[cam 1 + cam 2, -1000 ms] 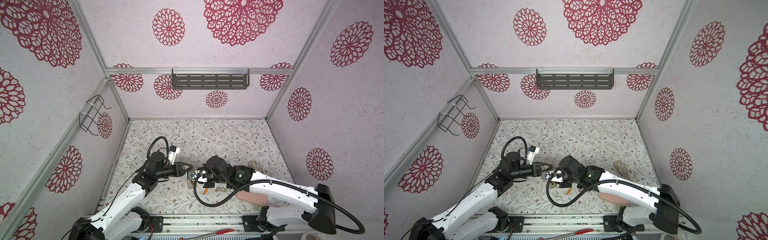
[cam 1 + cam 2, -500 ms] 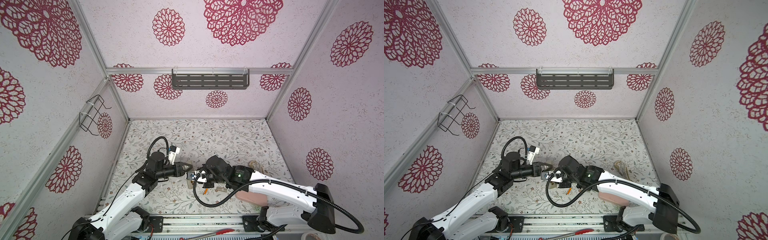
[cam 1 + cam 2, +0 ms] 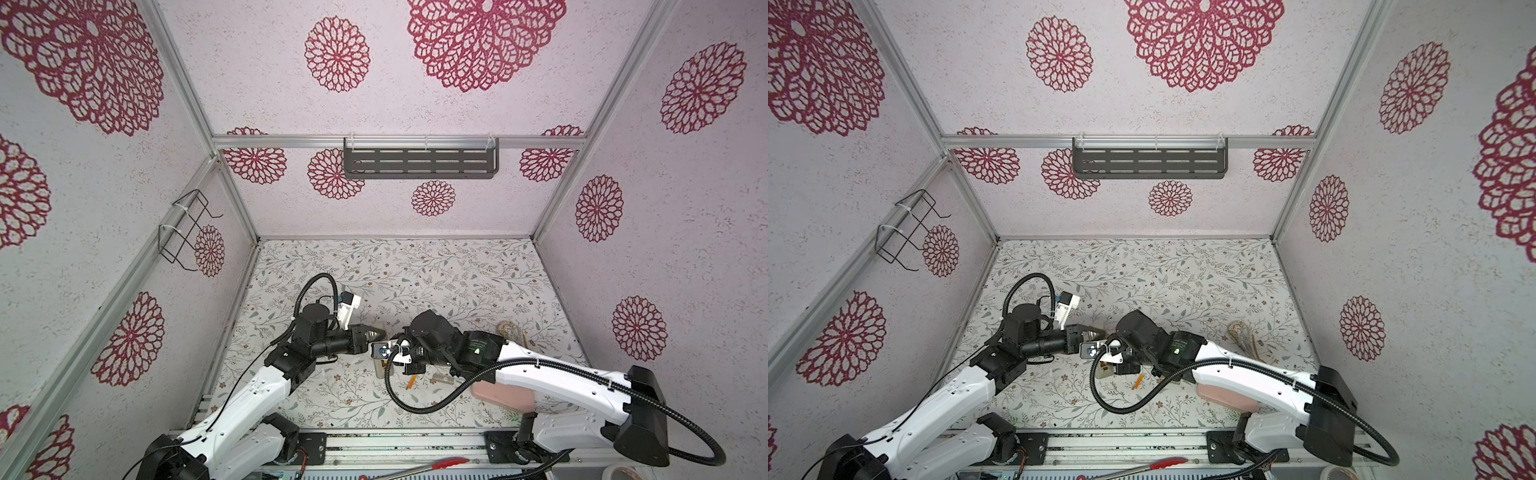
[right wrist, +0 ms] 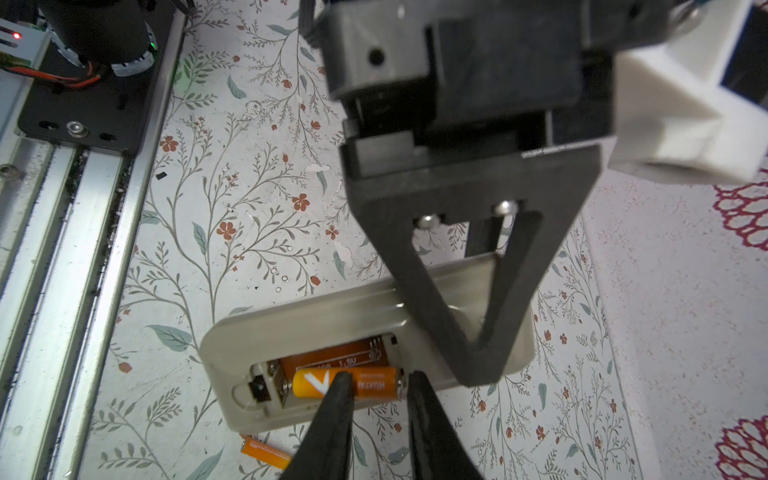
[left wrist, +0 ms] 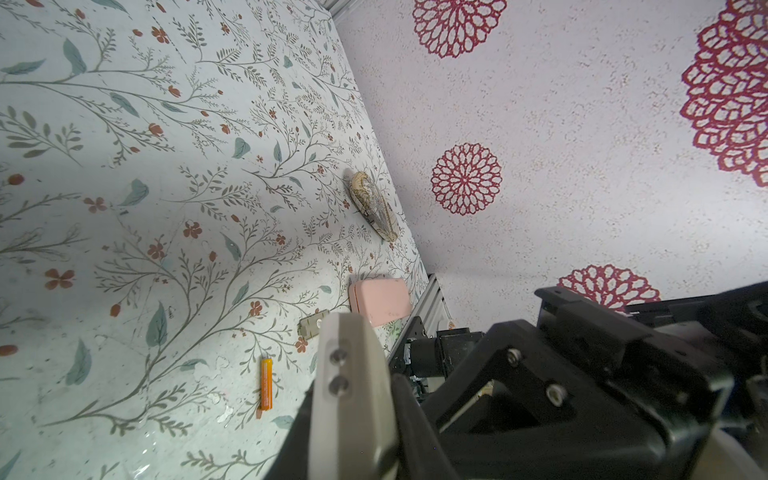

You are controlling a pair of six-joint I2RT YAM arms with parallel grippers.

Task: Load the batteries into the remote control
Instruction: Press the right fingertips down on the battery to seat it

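Floral worktop (image 4: 232, 208), flowered walls (image 5: 582, 145). Remote (image 4: 332, 316) is held off the table, back showing, one battery (image 4: 374, 384) in its bay under my right jaws, slightly apart; spare battery (image 4: 266, 453) below it. Left jaws grip its other end; pink pad (image 5: 380, 301) nearby.

A robot lab test booth.
Flower-printed wall panels (image 3: 478, 203) were held in aluminium framing (image 3: 291, 142), and a slotted metal rail (image 3: 399, 445) carried the arm mounts (image 3: 313, 447).
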